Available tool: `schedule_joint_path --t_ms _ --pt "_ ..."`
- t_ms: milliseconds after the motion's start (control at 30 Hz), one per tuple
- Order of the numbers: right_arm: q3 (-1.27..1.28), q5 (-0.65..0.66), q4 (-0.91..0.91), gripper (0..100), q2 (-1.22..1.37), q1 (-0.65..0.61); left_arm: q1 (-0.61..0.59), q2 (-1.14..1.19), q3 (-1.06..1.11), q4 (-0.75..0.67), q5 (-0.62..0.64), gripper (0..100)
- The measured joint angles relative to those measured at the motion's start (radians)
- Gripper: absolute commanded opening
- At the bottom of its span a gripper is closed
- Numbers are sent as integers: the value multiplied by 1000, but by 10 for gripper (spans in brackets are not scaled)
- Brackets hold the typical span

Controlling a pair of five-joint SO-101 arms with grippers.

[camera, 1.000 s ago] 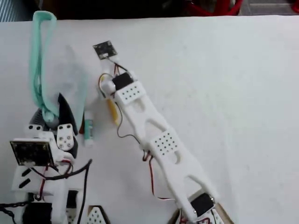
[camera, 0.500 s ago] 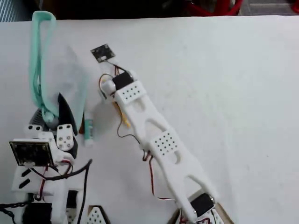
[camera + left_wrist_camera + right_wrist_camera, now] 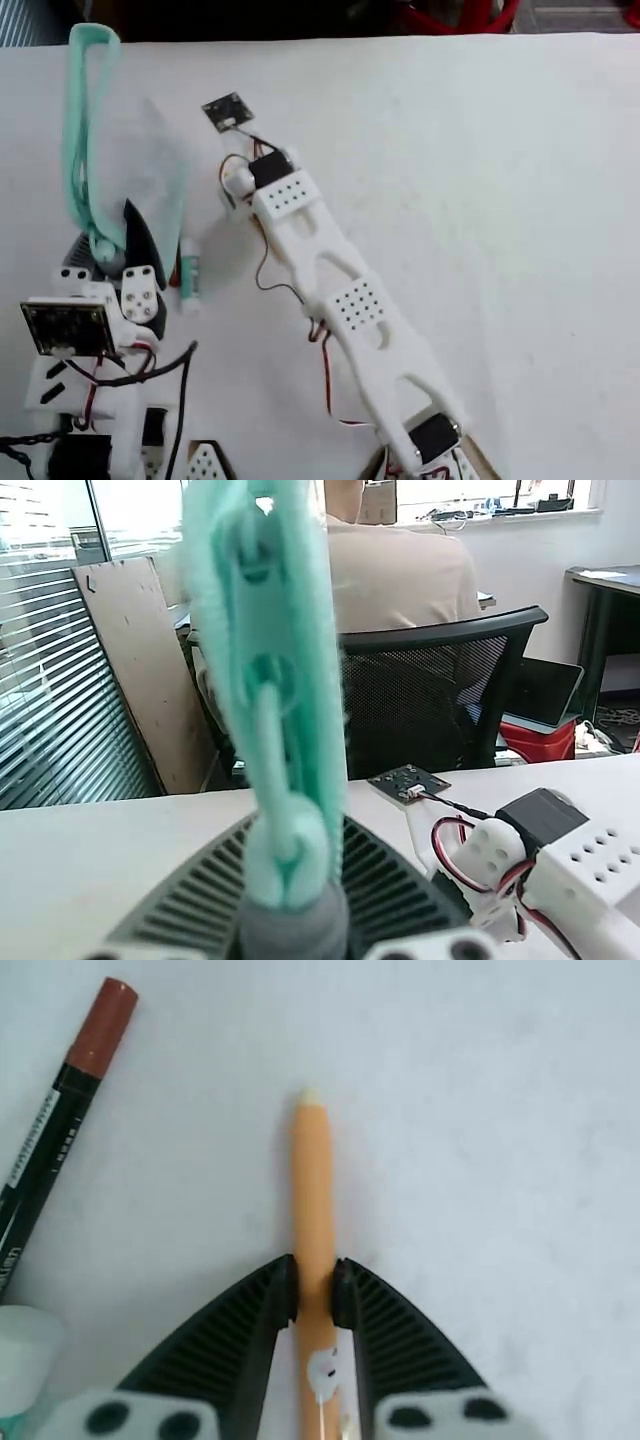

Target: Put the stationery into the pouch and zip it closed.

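White surface (image 3: pixel 480 200) carries everything you need. The pouch (image 3: pixel 130 170) lies at the far left, and its teal zip strip (image 3: pixel 270 680) runs up from your left tool (image 3: pixel 292 900), which is clamped on the strip's near end. Your right tool (image 3: pixel 313 1295) is closed on an orange pen (image 3: pixel 313 1180), gripping partway along the barrel with the tip pointing away from it.

Expect the pen to be light and stiff. Its barrel is smooth and round, so it may twist or slide between the pads if you swing fast, and a hold nearer the middle would steady it. The pouch looks soft and limp, so its mouth will likely sag. The zip strip is the firmest place to take it.

From above, the right arm (image 3: pixel 340 290) lies over its own tool, so judge that grip from the right wrist view. That view also shows a brown-capped marker (image 3: pixel 60 1110) lying beside the pen. The high view shows how the pouch lies left of the arm, with a white stick (image 3: pixel 189 272) near the left tool. The left wrist view shows the strip close up, with a chair (image 3: pixel 440 690) in the room behind.
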Motion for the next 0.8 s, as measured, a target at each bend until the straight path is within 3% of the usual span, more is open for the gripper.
schedule_joint_path --t_ms 167,467,633,800 --pt "0 0 6 18 0 0 14 0 35 0 0 25" --pt "-144 2 236 18 -25 12 210 0 81 -44 -5 27" --pt "-144 2 253 18 -121 135 224 54 81 -86 -5 27" --pt "-144 2 253 18 -227 321 256 315 57 -221 -3 24"
